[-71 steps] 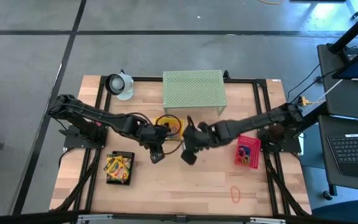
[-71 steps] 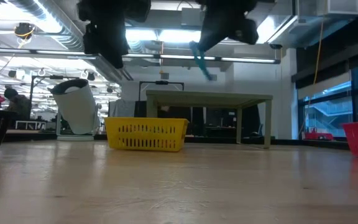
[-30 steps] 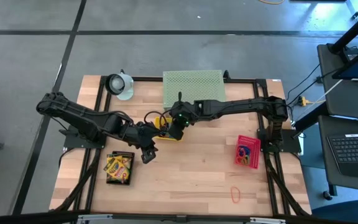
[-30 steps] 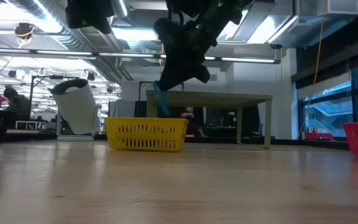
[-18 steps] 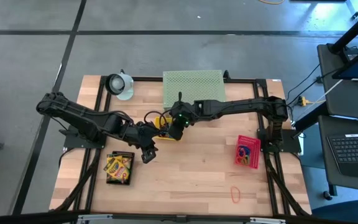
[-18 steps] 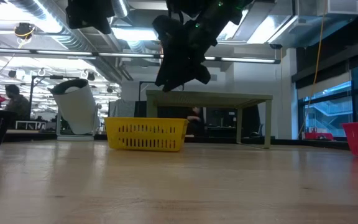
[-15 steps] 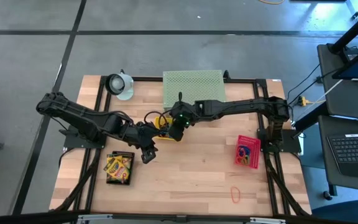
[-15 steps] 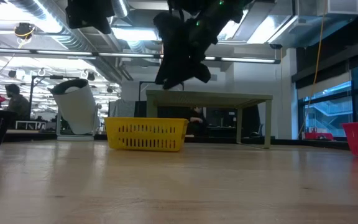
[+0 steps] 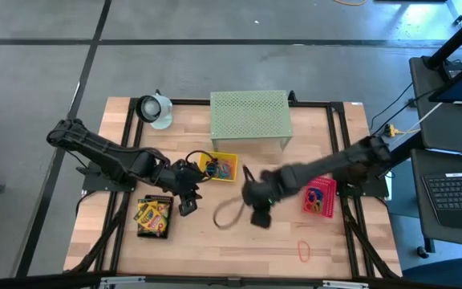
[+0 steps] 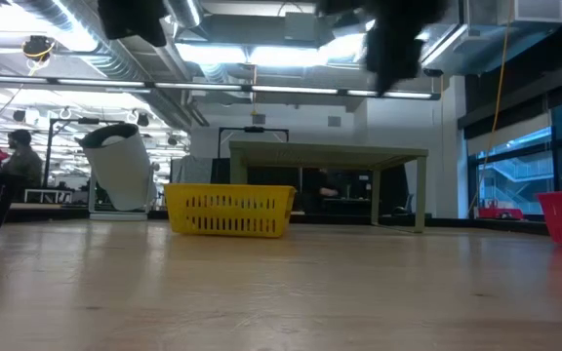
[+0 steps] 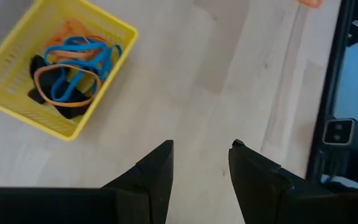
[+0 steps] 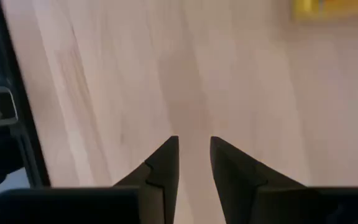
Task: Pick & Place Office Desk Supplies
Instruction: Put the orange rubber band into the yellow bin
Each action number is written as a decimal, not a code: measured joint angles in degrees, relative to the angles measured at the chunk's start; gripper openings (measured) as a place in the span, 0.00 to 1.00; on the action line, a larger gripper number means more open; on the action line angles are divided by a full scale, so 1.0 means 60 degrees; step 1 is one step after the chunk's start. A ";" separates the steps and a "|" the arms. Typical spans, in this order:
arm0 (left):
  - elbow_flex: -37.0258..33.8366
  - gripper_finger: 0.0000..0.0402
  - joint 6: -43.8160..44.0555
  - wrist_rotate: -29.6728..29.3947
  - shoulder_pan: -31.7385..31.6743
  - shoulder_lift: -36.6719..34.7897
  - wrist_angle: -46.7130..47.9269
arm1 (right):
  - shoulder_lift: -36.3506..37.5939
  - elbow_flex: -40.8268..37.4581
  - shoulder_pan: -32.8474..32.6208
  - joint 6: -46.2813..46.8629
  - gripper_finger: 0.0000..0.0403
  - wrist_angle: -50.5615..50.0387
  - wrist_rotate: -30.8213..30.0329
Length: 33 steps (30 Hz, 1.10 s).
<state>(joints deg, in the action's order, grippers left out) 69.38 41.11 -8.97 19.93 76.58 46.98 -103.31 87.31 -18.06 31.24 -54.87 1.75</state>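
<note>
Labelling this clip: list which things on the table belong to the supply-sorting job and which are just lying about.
Job: crayon box; blue and orange loops; black clips; red loop.
Lying about: green mesh shelf; yellow tray; pink tray; white roll.

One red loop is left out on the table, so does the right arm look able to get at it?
Probably yes. The red loop lies alone on bare wood, nothing near it, and the right gripper hangs empty close by.
</note>
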 joint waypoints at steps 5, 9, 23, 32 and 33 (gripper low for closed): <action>0.0000 0.37 0.0003 -0.0392 0.0120 0.0000 -0.0158 | 0.0008 0.0000 -0.1747 0.2893 0.23 -0.1106 -0.0916; 0.0000 0.37 -0.0545 -0.0677 0.0280 0.0000 -0.1012 | 0.0008 0.0000 -0.3024 0.5402 0.27 -0.1877 -0.1803; 0.0000 0.37 -0.3247 -0.0318 0.0462 0.0086 -0.3866 | -0.0010 -0.2131 -0.6180 1.3093 0.38 -0.0203 -0.1881; 0.0004 0.37 -0.2959 0.0026 0.0458 0.0426 -0.3865 | -0.0006 -0.3135 -0.7011 1.4436 0.34 0.0363 -0.1893; 0.0004 0.37 -0.2946 0.0039 0.0458 0.0484 -0.3876 | -0.0006 -0.3259 -0.7043 1.4481 0.34 0.0430 -0.1890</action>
<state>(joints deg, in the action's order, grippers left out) 69.41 23.43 -8.74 22.68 79.48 23.73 -103.35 67.75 -60.32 118.12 -52.29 -9.58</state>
